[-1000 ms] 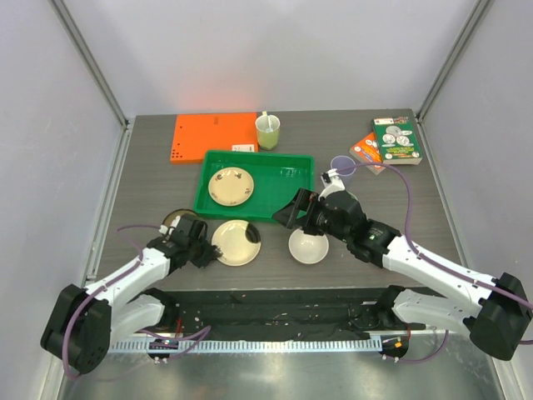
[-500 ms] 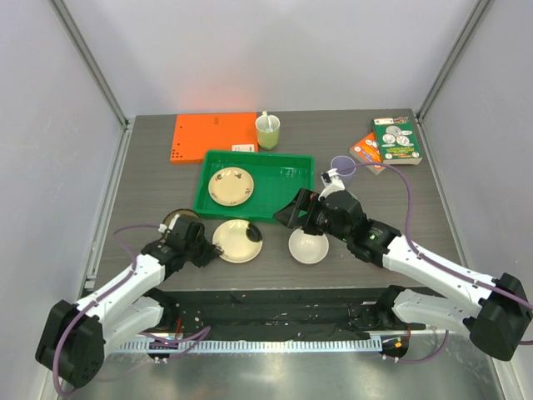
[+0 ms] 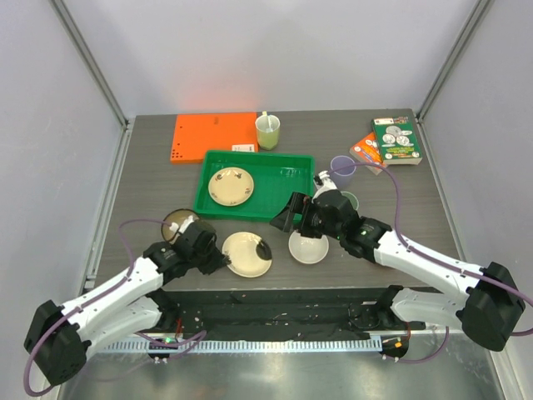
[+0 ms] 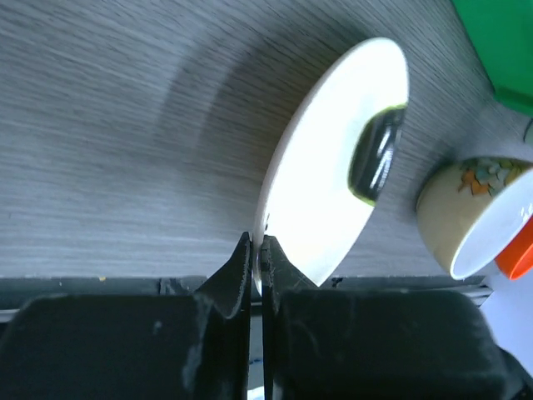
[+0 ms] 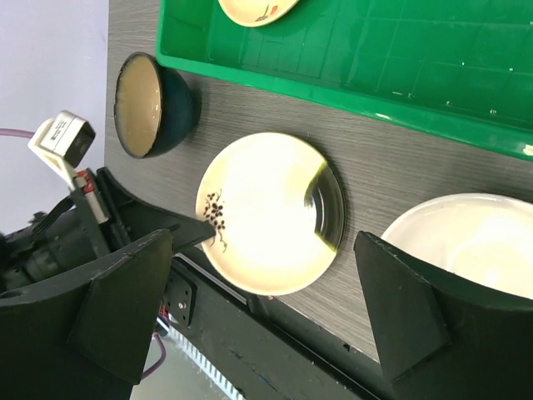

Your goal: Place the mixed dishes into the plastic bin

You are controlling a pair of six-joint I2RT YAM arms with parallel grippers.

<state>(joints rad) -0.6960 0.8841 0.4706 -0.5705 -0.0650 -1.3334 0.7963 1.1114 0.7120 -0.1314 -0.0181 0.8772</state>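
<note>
Left claw (image 3: pixel 223 261) is clenched on the near-left rim of a cream plate (image 3: pixel 248 254), jaws pressed together with the edge pinched between them. In the left wrist view the plate tilts away from the claw, its dark motif on the far side. Whether its far edge touches the tabletop (image 3: pixel 150 171) I cannot tell.

Right claw (image 3: pixel 297 225) hangs spread wide, grasping nothing. It is poised over the strip between that plate and the green bin (image 3: pixel 283 171), with the white bowl (image 3: pixel 309 247) just under its right finger.

Beyond the right claw, the second cream plate (image 3: pixel 231 185) lies in the bin's left half. Just beyond the left claw sits the dark bowl (image 3: pixel 178 223), apart from the plate. Behind the right claw's wrist stands the lavender cup (image 3: pixel 342 167), and the sage-green cup (image 3: pixel 351 200) is half hidden by the arm.

Far past the bin are an orange board (image 3: pixel 214 136) and a yellow-green cup with a spoon (image 3: pixel 267 132), and off to the right a green box (image 3: pixel 396 139).

The tabletop is dark grey wood-grain, with a black mat (image 3: pixel 275 302) along the near edge. Pale walls and metal posts close it in.
</note>
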